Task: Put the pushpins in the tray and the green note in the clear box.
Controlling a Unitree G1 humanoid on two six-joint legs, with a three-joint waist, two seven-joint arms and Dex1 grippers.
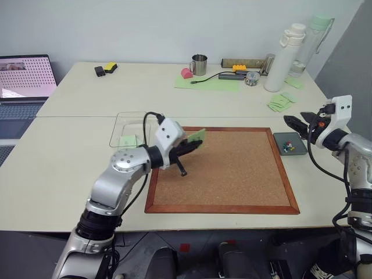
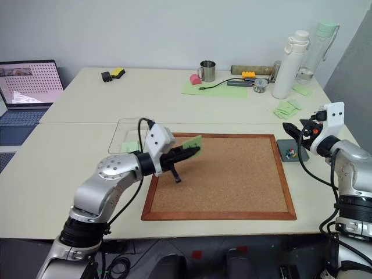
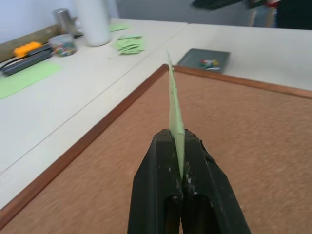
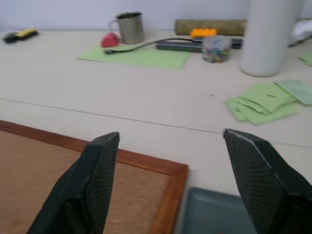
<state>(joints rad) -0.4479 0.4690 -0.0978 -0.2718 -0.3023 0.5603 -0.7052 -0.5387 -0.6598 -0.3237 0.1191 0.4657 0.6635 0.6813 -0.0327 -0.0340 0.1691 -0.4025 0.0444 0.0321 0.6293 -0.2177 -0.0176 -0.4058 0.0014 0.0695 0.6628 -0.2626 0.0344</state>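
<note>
While the pushpins [image 1: 289, 148] are seen lying in the tray [image 1: 283, 137], the green note [image 1: 196, 136] is pinched by the closed left gripper [image 1: 195, 144] above the corkboard [image 1: 232, 168], not yet placed in the clear box [image 1: 119, 131], and the right gripper [image 4: 170, 141] is held wide and empty.

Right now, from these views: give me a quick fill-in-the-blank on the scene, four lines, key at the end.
1. The left pincer is shut on the ____.
2. The pushpins lie in the dark-grey ____.
3. The right pincer, above the tray, has its fingers ____.
4. The clear box, by the corkboard, holds another green ____.

Missing words: green note; tray; open; note
</note>
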